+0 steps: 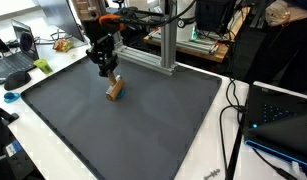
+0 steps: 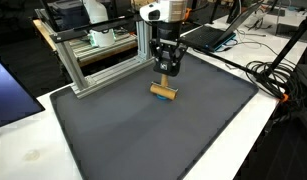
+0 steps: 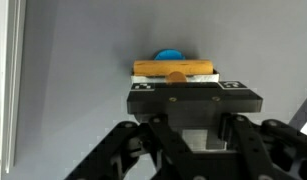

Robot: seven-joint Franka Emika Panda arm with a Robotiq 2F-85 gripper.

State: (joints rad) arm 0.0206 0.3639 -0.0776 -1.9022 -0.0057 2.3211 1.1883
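Note:
A tan wooden block (image 3: 173, 68) lies crosswise just past my fingertips in the wrist view. A blue piece (image 3: 170, 55) shows behind it and a small orange knob (image 3: 176, 76) on its near side. My gripper (image 3: 175, 82) points straight down and is shut on the upright wooden handle that rises from the block. In both exterior views the block (image 1: 114, 91) (image 2: 164, 92) hangs under the gripper (image 1: 110, 78) (image 2: 167, 80), at or just above the dark grey mat (image 1: 133, 125) (image 2: 143, 130). Whether the block touches the mat I cannot tell.
An aluminium frame (image 1: 165, 45) (image 2: 93, 62) stands along the mat's far edge, close behind the arm. Laptops (image 1: 21, 55) (image 2: 208, 35) and cables (image 2: 268, 75) lie on the white table around the mat. A dark device (image 1: 283, 115) sits beside the mat.

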